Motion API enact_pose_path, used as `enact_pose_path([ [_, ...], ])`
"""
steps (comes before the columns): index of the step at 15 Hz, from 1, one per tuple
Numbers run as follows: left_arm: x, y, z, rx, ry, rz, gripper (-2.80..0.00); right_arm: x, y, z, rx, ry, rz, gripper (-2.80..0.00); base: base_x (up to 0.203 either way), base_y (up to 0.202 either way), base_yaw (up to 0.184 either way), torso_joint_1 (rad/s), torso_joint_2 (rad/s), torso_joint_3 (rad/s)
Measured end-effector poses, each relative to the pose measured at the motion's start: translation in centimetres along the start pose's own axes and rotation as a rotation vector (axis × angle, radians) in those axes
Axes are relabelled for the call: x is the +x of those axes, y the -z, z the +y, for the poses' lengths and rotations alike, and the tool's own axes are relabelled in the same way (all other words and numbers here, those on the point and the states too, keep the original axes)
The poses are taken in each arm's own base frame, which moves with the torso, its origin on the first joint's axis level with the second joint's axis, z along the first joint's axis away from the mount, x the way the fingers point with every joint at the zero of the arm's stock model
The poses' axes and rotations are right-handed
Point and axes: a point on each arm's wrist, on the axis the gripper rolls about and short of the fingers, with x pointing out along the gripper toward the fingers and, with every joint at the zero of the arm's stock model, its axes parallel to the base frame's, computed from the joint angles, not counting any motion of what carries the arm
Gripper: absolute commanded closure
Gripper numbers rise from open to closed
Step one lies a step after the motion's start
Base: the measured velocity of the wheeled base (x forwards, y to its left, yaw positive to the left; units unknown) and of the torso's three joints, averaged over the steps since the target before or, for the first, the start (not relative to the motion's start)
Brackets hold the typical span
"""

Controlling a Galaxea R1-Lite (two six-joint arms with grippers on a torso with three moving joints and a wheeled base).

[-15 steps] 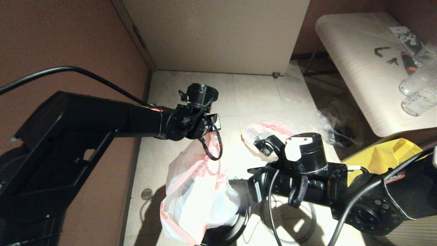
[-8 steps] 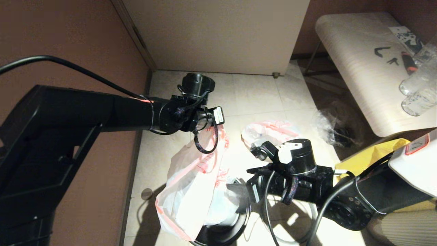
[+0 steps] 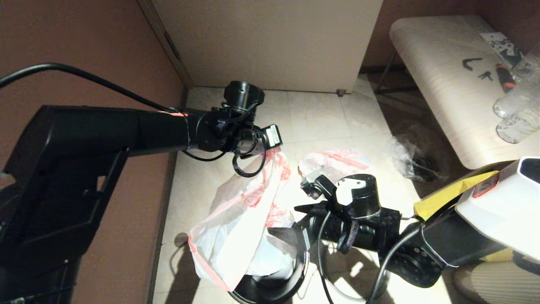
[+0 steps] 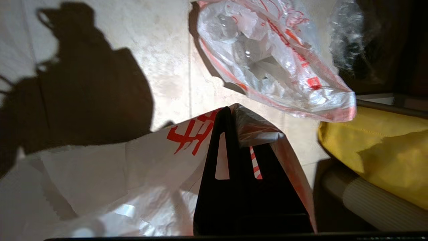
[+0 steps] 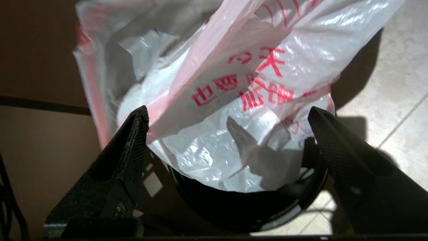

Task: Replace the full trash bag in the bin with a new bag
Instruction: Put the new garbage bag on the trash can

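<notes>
Overhead, left gripper (image 4: 230,113) pinching new bag (image 3: 236,219), apparently partly inside bin (image 3: 274,287).

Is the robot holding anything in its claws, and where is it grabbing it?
The left gripper pinches the new bag by its top edge. The right gripper is open, holding nothing, by the bin.

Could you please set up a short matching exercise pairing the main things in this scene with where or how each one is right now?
Things:
1. new bag
2. full trash bag
3. right gripper
4. left gripper

States:
A. lying on the floor, bottles showing through
B. open, next to the bin
C. shut on a bag's top
D. lower end hanging into the bin

Pairs: 1-D, 2-A, 3-B, 4-C
</notes>
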Motion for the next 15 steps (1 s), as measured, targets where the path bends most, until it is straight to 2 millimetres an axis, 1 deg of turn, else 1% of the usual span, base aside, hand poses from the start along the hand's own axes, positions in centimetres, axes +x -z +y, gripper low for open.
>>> enact_pose_path([
  [2,0.3,0.2,0.0,-0.03,0.052,0.039,0.0,0.6,-0.6,-0.1,0.001,-0.02,-0.023,-2.8,0.0,0.0,0.0,0.0,0.0,0.0],
  [4,0.6,0.4,0.6,-0.047,0.068,0.067,0.0,1.2,-1.3,-0.4,0.026,-0.031,-0.05,-2.8,0.0,0.0,0.0,0.0,0.0,0.0],
  [6,0.3,0.8,0.8,-0.064,0.108,0.112,0.0,1.6,-1.9,-0.8,0.04,-0.043,-0.062,-2.8,0.0,0.0,0.0,0.0,0.0,0.0],
  [11,-0.5,1.7,1.4,-0.09,0.244,0.229,0.0,2.0,-1.9,-1.7,0.052,-0.045,-0.048,-2.8,0.0,0.0,0.0,0.0,0.0,0.0],
  [12,-0.8,1.6,1.4,-0.088,0.276,0.238,0.0,2.2,-1.9,-1.9,0.053,-0.047,-0.044,-2.8,0.0,0.0,0.0,0.0,0.0,0.0],
  [15,-0.8,1.4,1.4,-0.077,0.262,0.204,0.0,2.8,-2.1,-2.1,0.057,-0.045,-0.034,-2.8,0.0,0.0,0.0,0.0,0.0,0.0],
])
